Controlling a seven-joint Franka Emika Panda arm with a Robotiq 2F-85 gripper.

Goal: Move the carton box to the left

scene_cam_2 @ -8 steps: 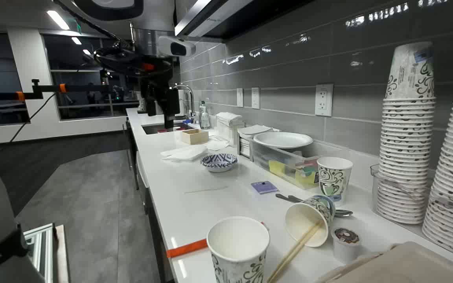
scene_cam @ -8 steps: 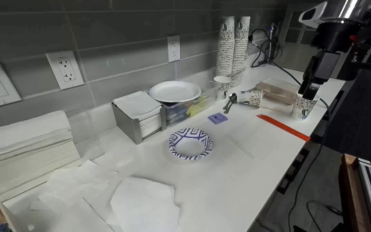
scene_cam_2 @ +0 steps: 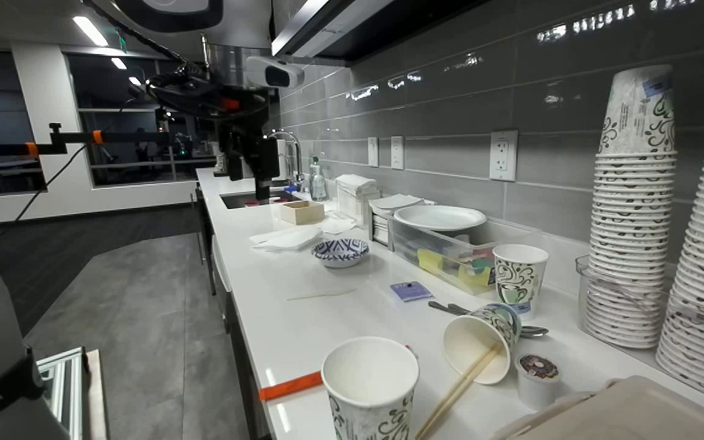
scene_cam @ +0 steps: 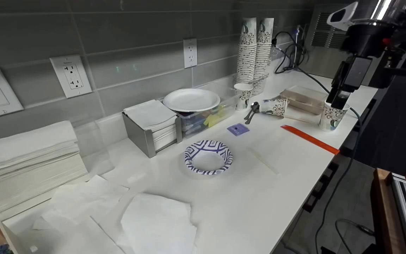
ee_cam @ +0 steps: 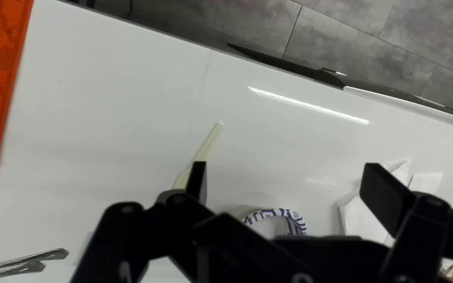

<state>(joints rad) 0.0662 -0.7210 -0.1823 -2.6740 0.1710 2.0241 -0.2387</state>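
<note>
White countertop [ee_cam: 112, 118] stretches below the gripper [ee_cam: 287, 181], its jaws apart. Toward four o'clock from them, in an exterior view, come a clear bin [scene_cam_2: 404, 242] holding yellow items [scene_cam_2: 430, 260], a tipped cup [scene_cam_2: 475, 339] with chopsticks [scene_cam_2: 461, 390] in its mouth and, farthest, the carton box [scene_cam_2: 639, 412].

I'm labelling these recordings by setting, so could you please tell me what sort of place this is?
Probably an office kitchenette or break room: an exterior view shows a sink, tall stacks of paper cups and what looks like a coffee pod.
</note>
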